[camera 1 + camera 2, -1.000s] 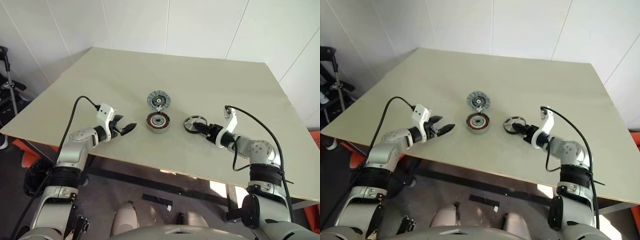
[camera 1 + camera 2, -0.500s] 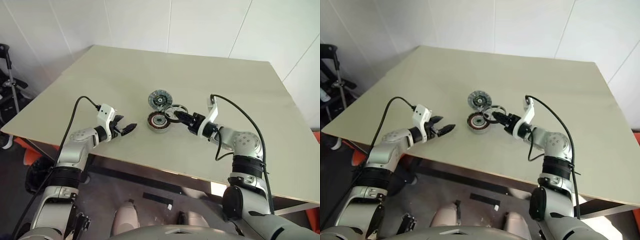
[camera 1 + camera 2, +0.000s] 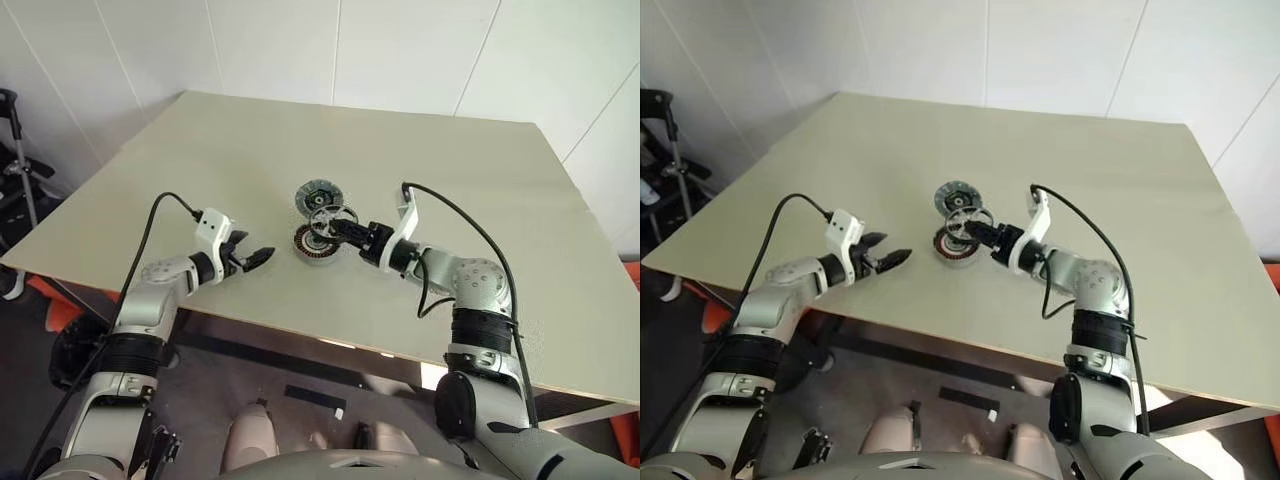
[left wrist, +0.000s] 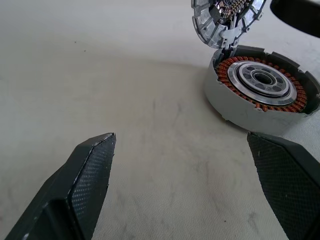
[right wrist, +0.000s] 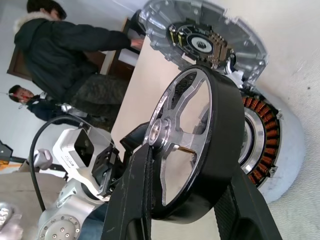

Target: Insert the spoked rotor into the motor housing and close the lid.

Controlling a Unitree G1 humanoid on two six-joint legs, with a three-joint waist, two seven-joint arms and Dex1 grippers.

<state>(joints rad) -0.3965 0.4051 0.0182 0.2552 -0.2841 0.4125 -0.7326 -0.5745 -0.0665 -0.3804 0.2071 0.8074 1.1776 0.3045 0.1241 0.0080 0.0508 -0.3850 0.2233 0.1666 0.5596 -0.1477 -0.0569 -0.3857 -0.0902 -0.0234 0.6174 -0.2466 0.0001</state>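
Left eye view: right gripper grasps a black-rimmed spoked wheel above the motor housing; left gripper, fingers spread, hovers over bare table nearby.

No readable text, label, brand, number or sign anywhere: none on the tabletop, none on the metal parts lying on it, none on the arms.
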